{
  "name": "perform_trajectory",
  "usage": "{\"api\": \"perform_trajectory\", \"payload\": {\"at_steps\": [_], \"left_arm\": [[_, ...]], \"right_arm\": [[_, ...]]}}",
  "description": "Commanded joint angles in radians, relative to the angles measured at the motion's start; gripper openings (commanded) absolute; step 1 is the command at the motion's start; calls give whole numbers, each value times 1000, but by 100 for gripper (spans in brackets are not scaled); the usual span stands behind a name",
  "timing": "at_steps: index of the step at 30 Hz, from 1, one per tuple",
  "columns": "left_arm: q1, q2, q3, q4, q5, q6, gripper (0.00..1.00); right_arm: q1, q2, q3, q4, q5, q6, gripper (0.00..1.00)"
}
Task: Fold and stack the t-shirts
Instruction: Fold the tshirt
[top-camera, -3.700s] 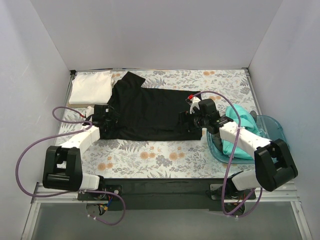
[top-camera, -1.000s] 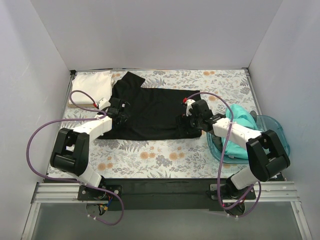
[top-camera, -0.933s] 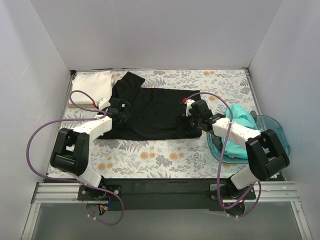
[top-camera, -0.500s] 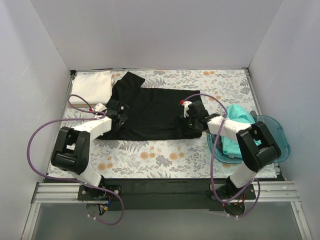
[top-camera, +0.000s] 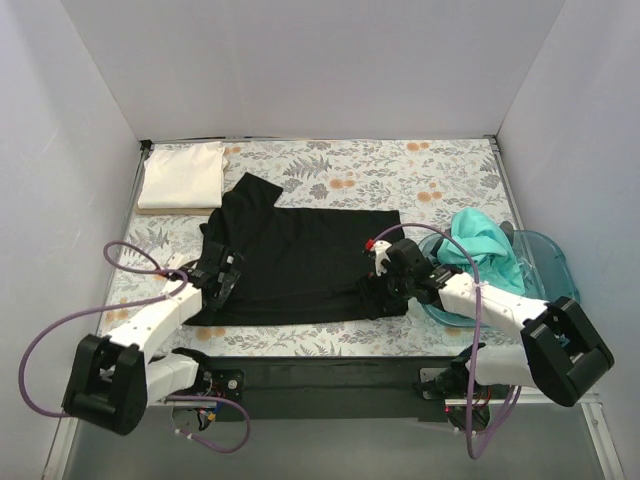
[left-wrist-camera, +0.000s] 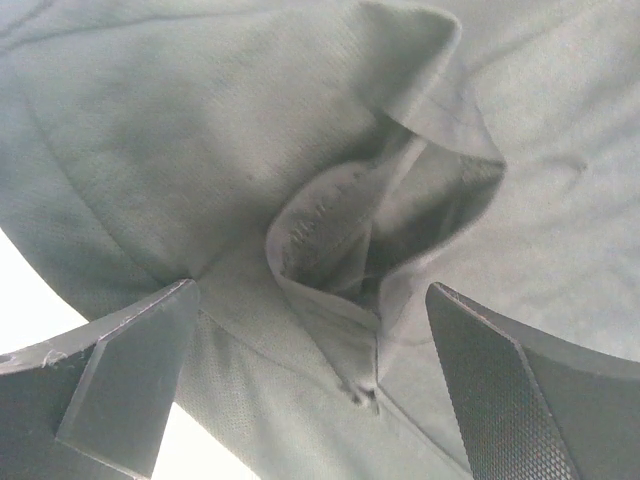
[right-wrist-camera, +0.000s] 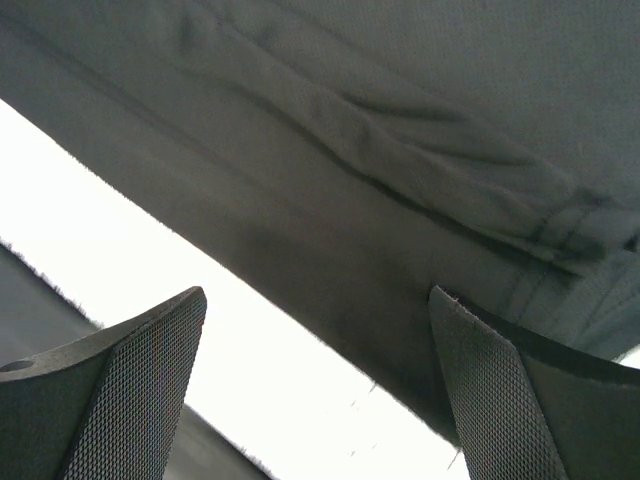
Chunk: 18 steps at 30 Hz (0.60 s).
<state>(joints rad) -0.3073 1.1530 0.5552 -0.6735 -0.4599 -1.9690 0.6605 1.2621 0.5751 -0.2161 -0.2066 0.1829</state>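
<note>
Here, from the top camera, we see the black t-shirt (top-camera: 300, 260) spread flat on the floral table cover (top-camera: 400, 180), and we place everything else by it. The white t-shirt (top-camera: 182, 175) lies folded beyond its far left corner, near the sleeve (top-camera: 250, 192) that sticks out there but apart from it. The teal t-shirt (top-camera: 482, 240) is bunched just off its right edge, draped over the rim of the blue bin (top-camera: 548, 262). The left gripper (top-camera: 222, 284) sits over the black t-shirt's near left corner, and the right gripper (top-camera: 375, 290) over its near right corner.

Next, in the left wrist view, the left gripper (left-wrist-camera: 310, 290) has its two fingers (left-wrist-camera: 130, 370) spread wide apart, and the black t-shirt (left-wrist-camera: 180, 130) fills the picture beneath them. A raised pucker (left-wrist-camera: 370, 240) of that cloth stands between the fingers. It touches neither of them as far as we can tell, so nothing is gripped.

Last, in the right wrist view, the right gripper (right-wrist-camera: 318, 292) also has its fingers (right-wrist-camera: 530, 400) wide apart and empty. The black t-shirt (right-wrist-camera: 400, 120) covers the upper part of the picture, and loose creases run slantwise across it. Its edge crosses the gap between the fingers. Past that edge the table cover (right-wrist-camera: 150, 230) is washed out to plain white.
</note>
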Motion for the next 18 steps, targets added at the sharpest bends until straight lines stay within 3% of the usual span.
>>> {"api": "perform_trajectory", "payload": {"at_steps": [1, 8, 18], "left_arm": [[-9, -158, -46, -152, 53, -54, 98], [-13, -283, -2, -87, 37, 2, 98], [-13, -60, 63, 26, 15, 50, 98]], "right_arm": [[30, -75, -6, -138, -37, 33, 98], [44, -86, 89, -108, -50, 23, 98], [45, 33, 137, -46, -13, 46, 98]]}}
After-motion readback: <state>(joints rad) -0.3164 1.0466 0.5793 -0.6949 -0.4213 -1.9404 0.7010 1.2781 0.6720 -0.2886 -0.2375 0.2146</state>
